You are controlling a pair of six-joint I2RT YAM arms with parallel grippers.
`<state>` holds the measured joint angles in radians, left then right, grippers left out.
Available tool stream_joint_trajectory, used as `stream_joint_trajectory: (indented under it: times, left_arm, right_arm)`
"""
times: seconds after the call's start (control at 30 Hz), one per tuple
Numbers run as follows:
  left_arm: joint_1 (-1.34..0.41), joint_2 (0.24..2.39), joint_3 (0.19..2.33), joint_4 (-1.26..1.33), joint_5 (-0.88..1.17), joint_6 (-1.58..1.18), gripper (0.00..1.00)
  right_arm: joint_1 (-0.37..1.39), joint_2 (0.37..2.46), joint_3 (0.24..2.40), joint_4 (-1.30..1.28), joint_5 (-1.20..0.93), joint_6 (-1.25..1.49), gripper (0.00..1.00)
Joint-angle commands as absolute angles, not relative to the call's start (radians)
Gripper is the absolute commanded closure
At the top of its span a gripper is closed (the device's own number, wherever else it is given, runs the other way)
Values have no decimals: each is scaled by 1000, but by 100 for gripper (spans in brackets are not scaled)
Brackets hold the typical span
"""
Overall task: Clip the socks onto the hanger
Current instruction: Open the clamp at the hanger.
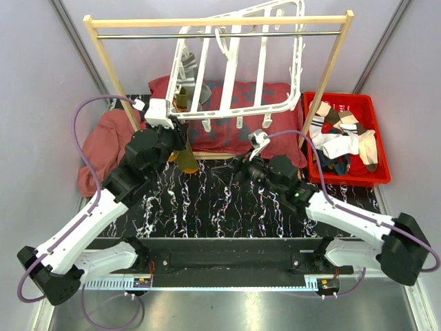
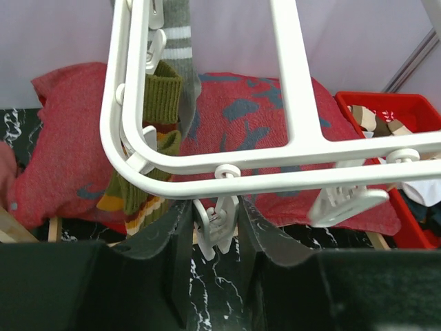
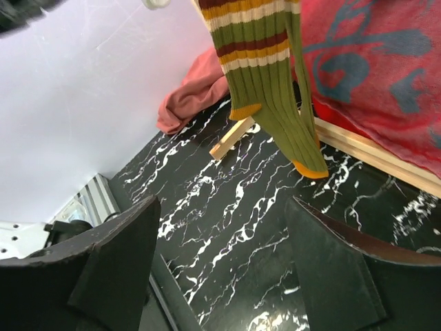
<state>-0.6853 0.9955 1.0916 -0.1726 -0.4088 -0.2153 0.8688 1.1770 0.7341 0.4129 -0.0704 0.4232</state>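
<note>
**Left pincer [image 2: 215,207] pinching a clip [image 2: 217,229], right pincer [image 3: 222,207] gaping**

Left pincer first: on my wrist feed its two dark fingers sit tight on either side of one small white clip, so I'd call it clamped on that clip. The clip dangles from the near bar of the white hanger [image 2: 289,89], close to its rounded left corner.

The hanger itself hangs tilted from the metal rod [image 1: 220,21], over the big red cloth [image 2: 275,117] at the back of the table.

Two socks are already up on the hanger's left side. The grey sock [image 2: 180,41] with white stripes hangs along the left bar. Just beside it is the olive sock [image 3: 275,89] with orange, white and dark red bands. Its toe hangs low in front of the red cloth, above the black marbled table [image 1: 207,200].

Moving right, my right pincer has its fingers spread wide with nothing between them. It sits low over the table, looking up at the olive sock and not touching it.

Far right, the red bin [image 1: 311,138] holds the loose socks [image 1: 341,134], a striped and beige jumble.
</note>
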Motion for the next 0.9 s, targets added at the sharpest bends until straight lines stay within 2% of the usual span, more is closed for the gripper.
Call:
stream_joint_trajectory:
  times: [0.0,0.2,0.4,0.67,0.87]
  left_arm:
    - [-687,947,1023,-74,-406,-124,100]
    - [-687,914,979,-25,-422,-100,100]
    - [-687,919,1009,-73,-402,-31,100]
    - [-687,933,1060,-175,-422,-77,100]
    - [-687,948,1069,-218,-384,-110,100]
  right_arm:
    - [874,1085,750,316,-11,480,18]
    - [874,1039,796,330,-21,538,17]
    - [874,1000,821,125,64,591,15]
    - [874,829,833,-446,317,702,10]
    - [865,827,919,-816,523,764,7]
